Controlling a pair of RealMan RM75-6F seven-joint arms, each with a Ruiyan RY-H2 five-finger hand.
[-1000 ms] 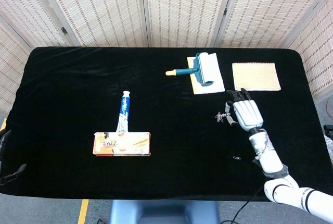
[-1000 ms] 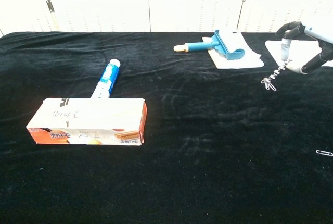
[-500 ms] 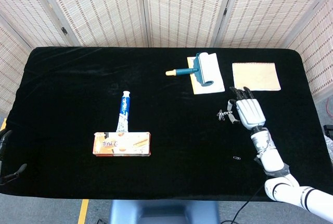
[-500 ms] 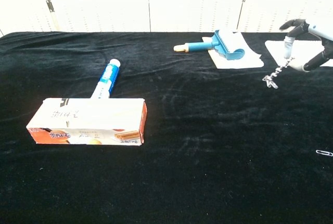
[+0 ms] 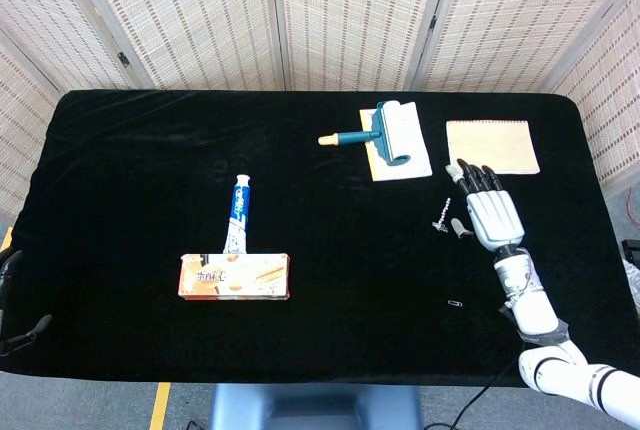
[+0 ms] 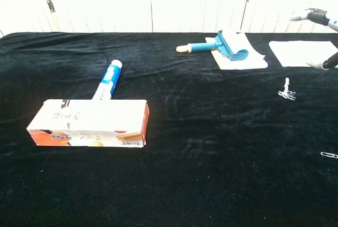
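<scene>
**Cut off and unclear**

In the chest view the right hand (image 6: 322, 21) ran off the picture's right edge, only fingers (image 6: 328, 62) showing. The left hand (image 5: 8, 295) barely entered the head view's left edge. The paper clip (image 5: 456, 303) was small but visible.

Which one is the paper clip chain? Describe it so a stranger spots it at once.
Start at the black table and go to its right half, to the robot's right hand. Just left of that hand, below the blue lint roller on its white sheet, lies the paper clip chain. It is a short string of silvery beads with paper clips clinging to one end, unlike the single loose clip lying nearer the front edge.
</scene>
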